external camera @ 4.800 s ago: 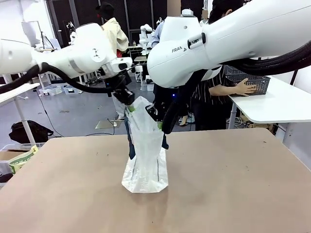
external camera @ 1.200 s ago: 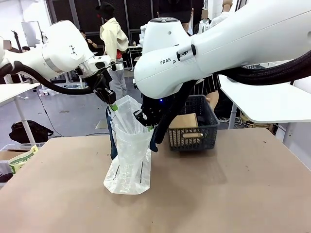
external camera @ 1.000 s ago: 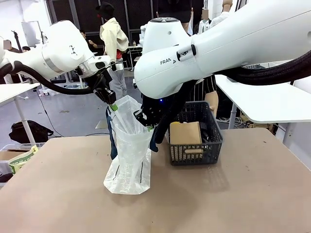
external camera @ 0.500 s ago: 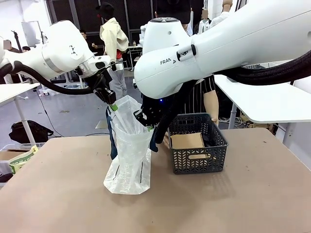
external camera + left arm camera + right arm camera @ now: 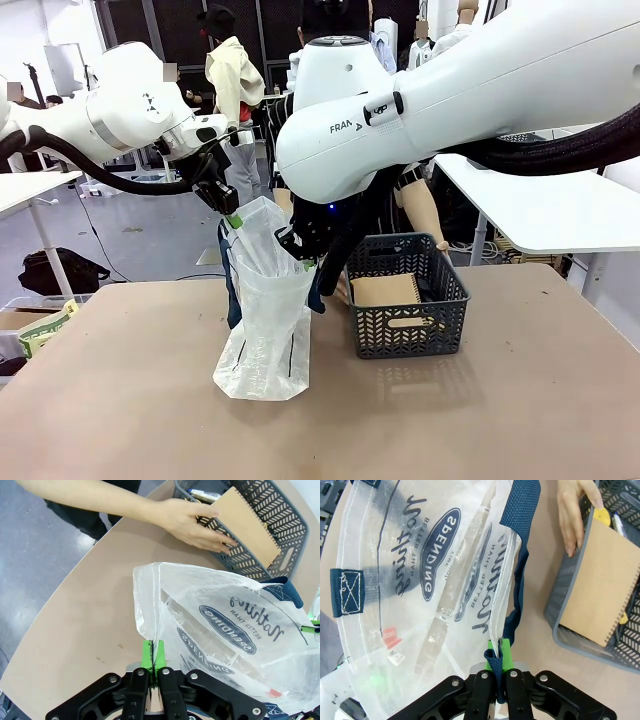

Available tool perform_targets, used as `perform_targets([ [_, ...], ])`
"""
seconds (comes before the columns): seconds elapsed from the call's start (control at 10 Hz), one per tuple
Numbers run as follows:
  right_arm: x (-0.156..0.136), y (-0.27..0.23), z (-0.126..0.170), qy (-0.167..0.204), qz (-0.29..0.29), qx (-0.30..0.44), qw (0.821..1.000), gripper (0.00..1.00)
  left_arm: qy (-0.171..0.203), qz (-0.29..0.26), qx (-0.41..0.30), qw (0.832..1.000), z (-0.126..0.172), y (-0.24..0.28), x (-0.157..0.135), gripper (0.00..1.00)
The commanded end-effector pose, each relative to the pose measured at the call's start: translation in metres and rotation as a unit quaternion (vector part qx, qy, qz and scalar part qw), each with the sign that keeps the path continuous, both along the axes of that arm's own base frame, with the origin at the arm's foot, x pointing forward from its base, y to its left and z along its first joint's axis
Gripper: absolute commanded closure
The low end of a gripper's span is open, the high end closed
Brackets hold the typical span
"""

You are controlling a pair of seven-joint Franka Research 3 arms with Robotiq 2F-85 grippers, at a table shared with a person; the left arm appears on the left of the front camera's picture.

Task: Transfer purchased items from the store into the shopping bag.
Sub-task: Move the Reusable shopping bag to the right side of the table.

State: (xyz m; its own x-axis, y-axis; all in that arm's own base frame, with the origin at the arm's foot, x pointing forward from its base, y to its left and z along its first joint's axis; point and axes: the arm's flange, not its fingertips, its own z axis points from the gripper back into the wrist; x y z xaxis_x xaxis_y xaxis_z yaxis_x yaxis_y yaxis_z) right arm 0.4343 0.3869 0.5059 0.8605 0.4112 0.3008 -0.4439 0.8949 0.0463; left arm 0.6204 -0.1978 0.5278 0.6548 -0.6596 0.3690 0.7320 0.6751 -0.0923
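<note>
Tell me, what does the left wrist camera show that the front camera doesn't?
Left wrist view: the person's hand on the basket, and the oval logo on the shopping bag. Front view: the white right arm, and the bag's base standing on the table. Both: bag, basket, the brown notebook in it, and the left gripper shut on the bag's rim.

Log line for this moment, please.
left gripper: shut on shopping bag rim | right gripper: shut on its strap | basket: notebook inside | person's hand: on basket
</note>
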Motion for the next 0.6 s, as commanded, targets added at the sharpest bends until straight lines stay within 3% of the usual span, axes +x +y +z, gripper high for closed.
perform_targets([
  [0.0, -0.0011, -0.0005, 0.0015, 0.000, -0.001, 0.001, 1.000, 1.00, -0.004, 0.004, 0.001, 1.000, -0.0005, 0.0034, -0.0047, 1.00],
  [0.5, -0.0011, -0.0005, 0.0015, 0.000, -0.001, 0.001, 1.000, 1.00, -0.004, 0.004, 0.001, 1.000, -0.0005, 0.0034, -0.0047, 1.00],
])
